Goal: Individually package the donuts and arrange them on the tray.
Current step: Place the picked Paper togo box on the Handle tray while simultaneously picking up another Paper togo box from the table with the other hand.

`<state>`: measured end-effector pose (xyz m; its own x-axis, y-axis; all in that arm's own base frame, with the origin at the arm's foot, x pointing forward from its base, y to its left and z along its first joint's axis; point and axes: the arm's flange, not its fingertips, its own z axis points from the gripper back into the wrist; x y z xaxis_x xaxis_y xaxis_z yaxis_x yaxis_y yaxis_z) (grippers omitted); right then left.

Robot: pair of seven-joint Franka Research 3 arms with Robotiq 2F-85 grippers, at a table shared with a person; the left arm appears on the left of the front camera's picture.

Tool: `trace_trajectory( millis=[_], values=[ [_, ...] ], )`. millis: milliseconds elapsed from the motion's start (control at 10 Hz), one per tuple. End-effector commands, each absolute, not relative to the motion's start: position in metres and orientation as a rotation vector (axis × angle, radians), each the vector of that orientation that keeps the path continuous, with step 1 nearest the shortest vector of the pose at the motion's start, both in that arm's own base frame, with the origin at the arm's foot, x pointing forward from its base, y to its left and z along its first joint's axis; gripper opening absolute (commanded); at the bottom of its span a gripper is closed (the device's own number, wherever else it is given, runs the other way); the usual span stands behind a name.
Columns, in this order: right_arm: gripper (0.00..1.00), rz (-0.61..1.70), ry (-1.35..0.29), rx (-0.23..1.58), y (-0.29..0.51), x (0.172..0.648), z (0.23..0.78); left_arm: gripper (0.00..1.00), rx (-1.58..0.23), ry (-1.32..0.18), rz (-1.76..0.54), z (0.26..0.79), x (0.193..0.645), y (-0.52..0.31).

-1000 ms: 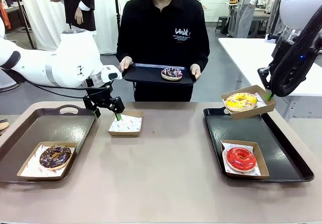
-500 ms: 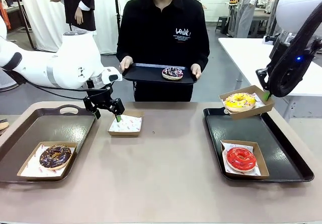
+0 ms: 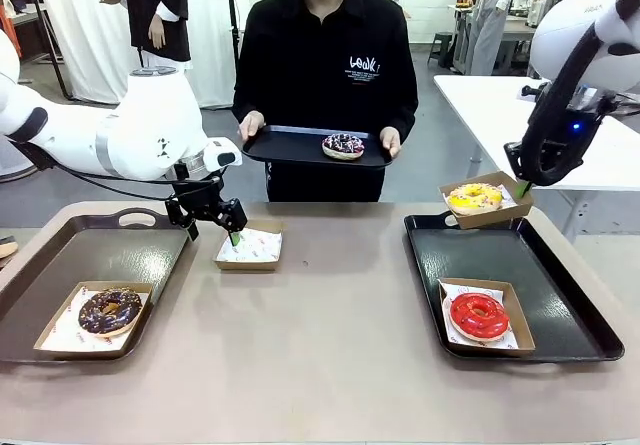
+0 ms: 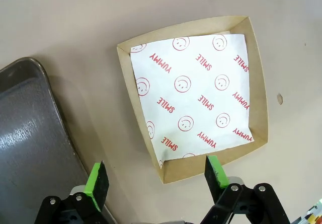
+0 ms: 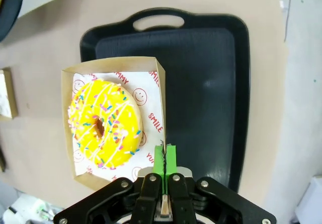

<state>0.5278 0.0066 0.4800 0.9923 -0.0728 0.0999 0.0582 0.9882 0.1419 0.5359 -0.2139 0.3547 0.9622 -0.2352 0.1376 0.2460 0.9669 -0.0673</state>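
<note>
My right gripper [image 3: 522, 187] [image 5: 165, 156] is shut on the rim of a cardboard box [image 3: 503, 214] [image 5: 113, 63] that holds the yellow donut [image 3: 474, 197] [image 5: 104, 123], hanging above the far end of the right black tray [image 3: 500, 255] [image 5: 201, 83]. The red donut [image 3: 478, 315] lies boxed on that tray. On the left tray [image 3: 110, 250] sits the boxed chocolate donut [image 3: 110, 310]. My left gripper [image 3: 212, 223] [image 4: 157, 176] hovers open over an empty paper-lined box [image 3: 250, 248] [image 4: 191, 93]. The sprinkled donut [image 3: 343, 145] rests on a tray [image 3: 290, 147] held by the person.
The person stands at the far side, both hands on their tray. The left tray's edge [image 4: 30, 133] lies close beside the empty box. Bare table stretches between the two trays in the middle and front.
My right gripper has lowered and levelled the yellow donut's box a little, and the right arm has swung. The left gripper has stayed put over the empty box.
</note>
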Motion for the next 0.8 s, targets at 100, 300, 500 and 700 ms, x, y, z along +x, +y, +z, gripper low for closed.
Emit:
trace_trajectory(
  millis=[100, 300, 500, 700],
  values=[
    [0.01, -0.066, -0.105, 0.139, 0.007, 0.528, 0.48, 1.0, -0.083, -0.129, -0.269, 0.354, 0.535, -0.214],
    [0.01, -0.066, -0.105, 0.139, 0.007, 0.528, 0.48, 1.0, -0.083, -0.129, -0.269, 0.354, 0.535, -0.214],
    [0.01, -0.079, -0.087, 0.159, 0.008, 0.532, 0.481, 1.0, -0.083, -0.129, -0.269, 0.354, 0.535, -0.214],
    [0.01, -0.062, -0.142, 0.13, 0.019, 0.538, 0.458, 1.0, -0.046, -0.15, -0.191, 0.354, 0.539, -0.213]
  ],
)
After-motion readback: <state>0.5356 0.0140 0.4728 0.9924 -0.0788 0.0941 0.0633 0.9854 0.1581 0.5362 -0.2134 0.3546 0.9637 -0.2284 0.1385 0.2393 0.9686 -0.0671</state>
